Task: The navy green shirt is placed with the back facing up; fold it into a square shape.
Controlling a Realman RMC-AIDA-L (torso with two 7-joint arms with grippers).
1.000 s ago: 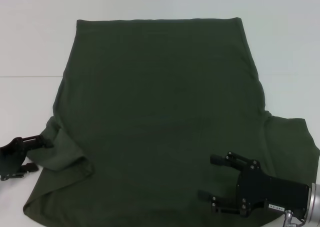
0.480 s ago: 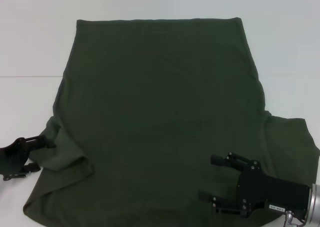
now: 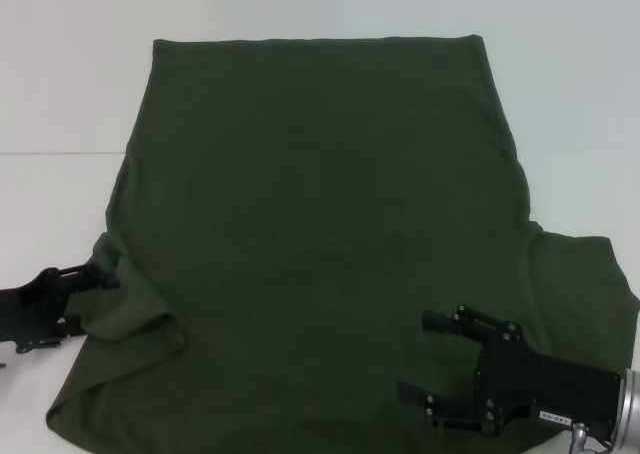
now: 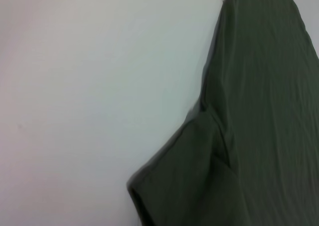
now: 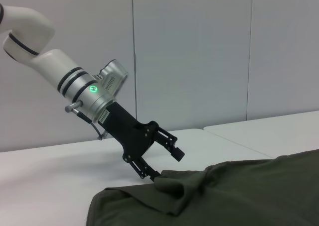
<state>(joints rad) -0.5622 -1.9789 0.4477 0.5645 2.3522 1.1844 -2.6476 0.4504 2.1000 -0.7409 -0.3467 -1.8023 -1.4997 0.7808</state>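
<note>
The navy green shirt lies spread on the white table, plain side up, hem at the far end. Its left sleeve is bunched and partly folded over the body; the left wrist view shows this sleeve from close by. My left gripper stands open at the sleeve's outer edge. In the right wrist view the left gripper has its lower finger touching the raised fabric. My right gripper hovers open over the shirt's near right part, holding nothing.
Bare white table surrounds the shirt, with a seam line running across on the left. The right sleeve lies flat toward the table's right side. A pale wall stands behind the table.
The left gripper has edged slightly toward the left sleeve. The right gripper and the shirt have stayed where they were.
</note>
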